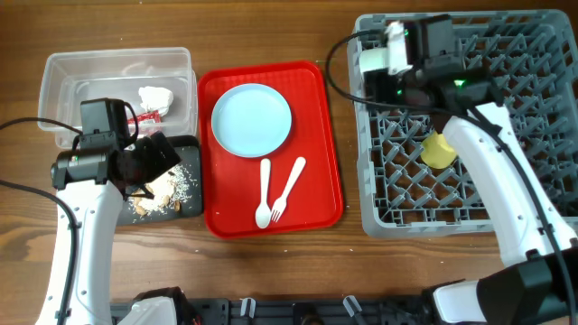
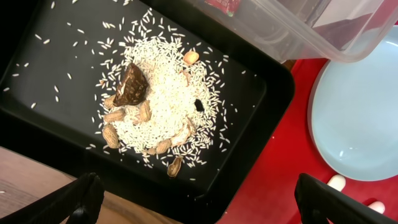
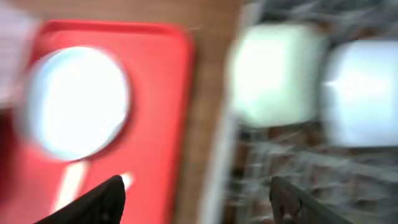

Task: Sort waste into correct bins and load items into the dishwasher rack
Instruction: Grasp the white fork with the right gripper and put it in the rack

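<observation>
Hovering over the black tray, the left gripper has its jaws spread wide with nothing between them. On the tray below lie the scraps: a heap of white rice with peanuts and one dark brown chunk, loose grains scattered around it. The clear tub sits just behind the tray, holding the tissue and the red wrapper side by side. Beside both bins is the red tray, carrying the plate and, nearer the front, the spoon and fork, close together. The right gripper hangs over the rack's back left corner, jaws apart and empty. Its view is badly blurred, showing a greenish bowl and a pale bowl next to each other inside the rack. The yellow cup stands among the pegs near the rack's middle
</observation>
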Robot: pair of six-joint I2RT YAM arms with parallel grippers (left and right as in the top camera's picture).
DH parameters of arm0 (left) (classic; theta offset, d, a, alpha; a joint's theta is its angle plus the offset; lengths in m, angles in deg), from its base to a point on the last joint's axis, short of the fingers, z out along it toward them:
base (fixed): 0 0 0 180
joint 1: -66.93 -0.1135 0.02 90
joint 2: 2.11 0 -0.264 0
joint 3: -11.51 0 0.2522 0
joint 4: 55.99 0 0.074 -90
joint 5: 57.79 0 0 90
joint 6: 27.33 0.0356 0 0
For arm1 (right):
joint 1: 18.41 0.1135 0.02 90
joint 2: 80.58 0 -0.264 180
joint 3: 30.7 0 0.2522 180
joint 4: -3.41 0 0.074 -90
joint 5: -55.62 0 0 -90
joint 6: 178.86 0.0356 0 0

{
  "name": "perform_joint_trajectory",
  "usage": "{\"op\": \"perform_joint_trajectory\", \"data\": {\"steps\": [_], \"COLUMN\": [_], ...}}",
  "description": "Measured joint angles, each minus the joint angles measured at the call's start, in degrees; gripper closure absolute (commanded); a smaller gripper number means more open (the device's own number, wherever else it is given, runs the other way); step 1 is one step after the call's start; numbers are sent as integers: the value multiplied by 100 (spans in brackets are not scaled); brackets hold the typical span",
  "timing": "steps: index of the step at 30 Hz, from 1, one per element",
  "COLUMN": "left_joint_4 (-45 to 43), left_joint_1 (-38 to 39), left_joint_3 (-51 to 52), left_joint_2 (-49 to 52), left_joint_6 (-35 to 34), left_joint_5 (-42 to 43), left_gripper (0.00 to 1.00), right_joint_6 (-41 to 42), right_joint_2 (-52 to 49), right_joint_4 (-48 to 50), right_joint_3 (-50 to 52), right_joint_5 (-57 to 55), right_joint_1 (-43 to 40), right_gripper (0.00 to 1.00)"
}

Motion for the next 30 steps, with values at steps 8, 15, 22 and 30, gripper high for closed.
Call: {"op": "perform_joint_trajectory", "data": {"steps": [8, 15, 22, 30], "left_joint_4": [39, 85, 85, 87], "left_joint_1": [0, 0, 0, 0], "left_joint_3": [0, 0, 0, 0], "left_joint_2": [0, 0, 0, 0], "left_joint_6": [2, 2, 0, 2], "left_joint_5": [0, 0, 0, 0], "left_gripper": [0, 0, 0, 0], "right_joint_6": [3556, 5045, 5351, 5584], "right_joint_2": [-1401, -2721, -2721, -2715], "right_joint_4": [-776, -730, -684, -431], "right_joint_3": [-2, 0, 7, 420], "right_joint_5": [105, 31, -186, -227], "right_joint_1": [2852, 3556, 3541, 3517], "right_gripper": [21, 30, 30, 57]}}
